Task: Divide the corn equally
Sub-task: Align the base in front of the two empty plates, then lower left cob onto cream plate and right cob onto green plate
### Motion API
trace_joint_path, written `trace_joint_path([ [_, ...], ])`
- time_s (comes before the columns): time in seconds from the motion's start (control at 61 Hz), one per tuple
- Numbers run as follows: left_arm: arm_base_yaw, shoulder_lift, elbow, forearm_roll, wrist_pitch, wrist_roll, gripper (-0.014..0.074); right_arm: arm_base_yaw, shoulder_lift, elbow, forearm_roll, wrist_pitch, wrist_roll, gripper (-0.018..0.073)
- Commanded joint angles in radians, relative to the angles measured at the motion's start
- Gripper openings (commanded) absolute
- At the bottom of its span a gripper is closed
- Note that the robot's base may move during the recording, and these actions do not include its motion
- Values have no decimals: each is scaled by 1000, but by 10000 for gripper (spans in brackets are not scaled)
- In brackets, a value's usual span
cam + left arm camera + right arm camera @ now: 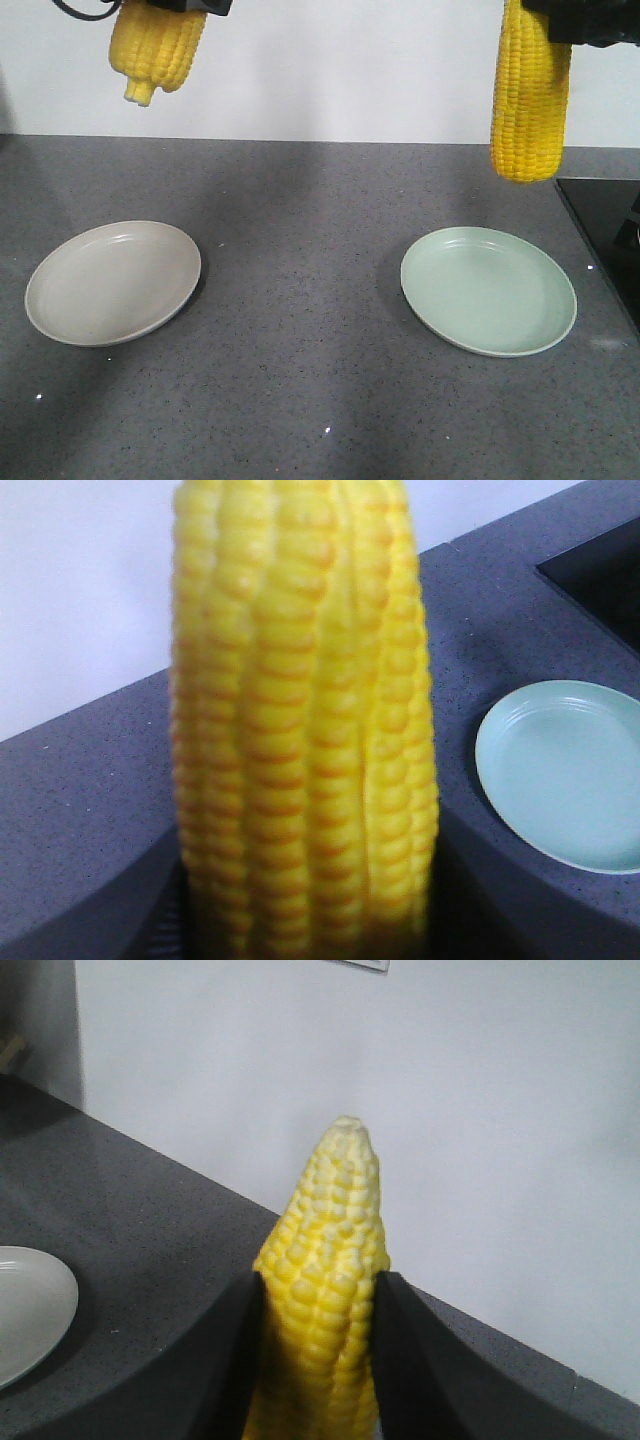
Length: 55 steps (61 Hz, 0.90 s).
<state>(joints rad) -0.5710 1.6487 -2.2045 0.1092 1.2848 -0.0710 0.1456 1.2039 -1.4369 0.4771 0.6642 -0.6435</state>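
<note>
Front view, tapered cob (pixel 158 50), blunt cob (pixel 530 110), bright yellow

- Even, bright indoor light; soft shadows under both plates, toward 3 o'clock at the beige one, 9 o'clock at the green one.
- Left wrist view: close corn (pixel 305 730) blurred.
- No glare.

The green plate (pixel 488 290) is a pale, milky mint, plain but for faint ringed ridges inside its rim. Above it, the blunt cob (pixel 530 100) is deep golden yellow, its kernels in straight rows with orange-tinted creases between. Well to the side of the green plate, the other plate (pixel 112 283) is a flat greyish beige. Above that one, the tapered cob (pixel 158 45) is a lighter lemon yellow, paling toward its tip. My right gripper (pixel 318 1305) has matte black fingers (pixel 232 1360). The counter (pixel 300 380) beneath the green plate is dark grey with fine white speckles; the wall (pixel 350 70) behind it is plain white.
</note>
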Motion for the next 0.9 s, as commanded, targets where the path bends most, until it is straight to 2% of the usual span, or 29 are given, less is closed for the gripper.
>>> trace_joint_path([
  [0.0, -1, -36, -25, 3, -34, -8, -6, -7, -23, -31, 20, -66, -5, -6],
  [0.639, -1, -35, -25, 0, -33, -9, -6, -7, -23, -30, 20, -64, -5, -6],
  [0.885, -1, -23, -25, 8, -34, -8, -6, -7, 16, -30, 4, 0, 20, -6],
])
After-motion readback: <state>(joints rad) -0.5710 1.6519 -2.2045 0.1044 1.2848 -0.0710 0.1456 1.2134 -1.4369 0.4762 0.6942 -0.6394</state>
